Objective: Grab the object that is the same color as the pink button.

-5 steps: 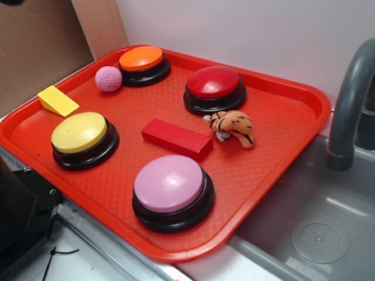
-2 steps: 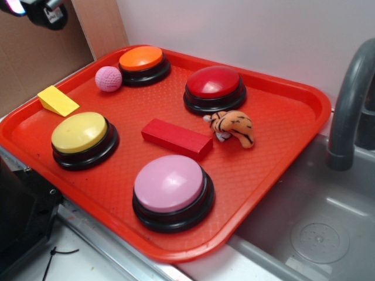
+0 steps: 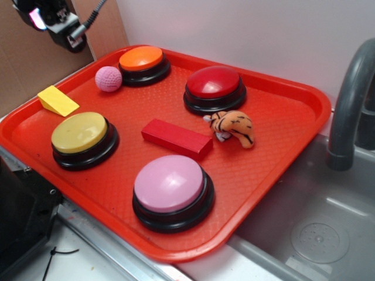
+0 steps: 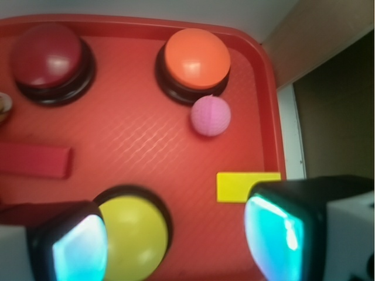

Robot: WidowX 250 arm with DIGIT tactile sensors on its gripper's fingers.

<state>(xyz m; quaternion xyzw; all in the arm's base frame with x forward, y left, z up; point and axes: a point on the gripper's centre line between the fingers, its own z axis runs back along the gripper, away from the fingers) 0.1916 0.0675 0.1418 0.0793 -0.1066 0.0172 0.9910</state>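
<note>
The object, a small pink knitted ball [image 3: 108, 78] [image 4: 210, 116], lies on the red tray [image 3: 275, 126] beside the orange button [image 3: 141, 59] [image 4: 196, 57]. The pink button [image 3: 170, 183], a large pale dome on a black base, sits at the tray's near edge; the wrist view does not show it. My gripper [image 3: 54, 20] [image 4: 176, 237] hangs high above the tray's far left corner, well apart from the ball. It is open, its two fingers [image 4: 79, 246] wide apart with nothing between them.
On the tray are also a yellow button [image 3: 79, 132] [image 4: 133, 234], a dark red button [image 3: 213, 82] [image 4: 47, 55], a red block [image 3: 177, 138] [image 4: 34, 161], a yellow wedge [image 3: 57, 100] [image 4: 237, 186] and a toy tiger [image 3: 233, 127]. A sink [image 3: 316, 228] and grey faucet [image 3: 351, 99] lie to the right.
The gripper has come into the exterior view at the top left and moved right and down. Everything on the tray has stayed put.
</note>
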